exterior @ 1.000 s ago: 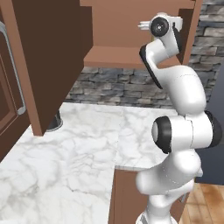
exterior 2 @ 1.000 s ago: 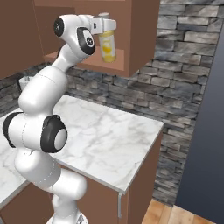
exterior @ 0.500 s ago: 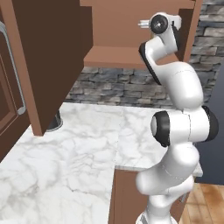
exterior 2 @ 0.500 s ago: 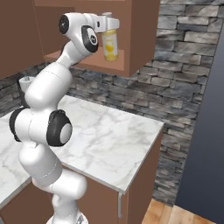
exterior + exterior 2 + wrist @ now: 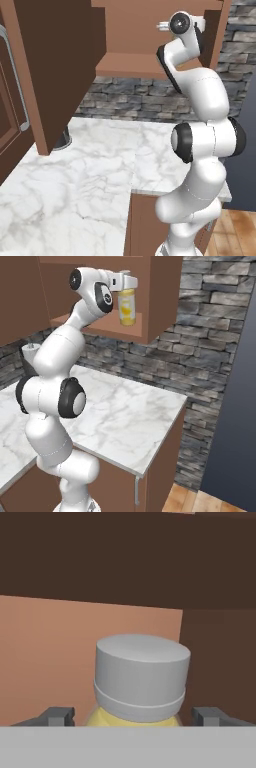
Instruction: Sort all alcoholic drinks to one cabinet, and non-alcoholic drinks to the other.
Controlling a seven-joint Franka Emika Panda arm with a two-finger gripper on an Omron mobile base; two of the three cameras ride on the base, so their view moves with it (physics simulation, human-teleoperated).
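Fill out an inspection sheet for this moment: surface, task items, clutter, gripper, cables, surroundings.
Surface: white marble counter, bare where it shows but for one dark round object.
Task items: yellow juice bottle with pale grey cap held upright by the gripper at the open upper cabinet; other drinks nothing seen.
Clutter: one dark round object on the counter behind the cabinet door, too hidden to name.
Gripper: gripper at the bottle's cap, fingers closed on the bottle below it, holding it.
Cables: nothing seen.
Surroundings: brown wooden cabinet with open door, grey stone wall, wood floor.
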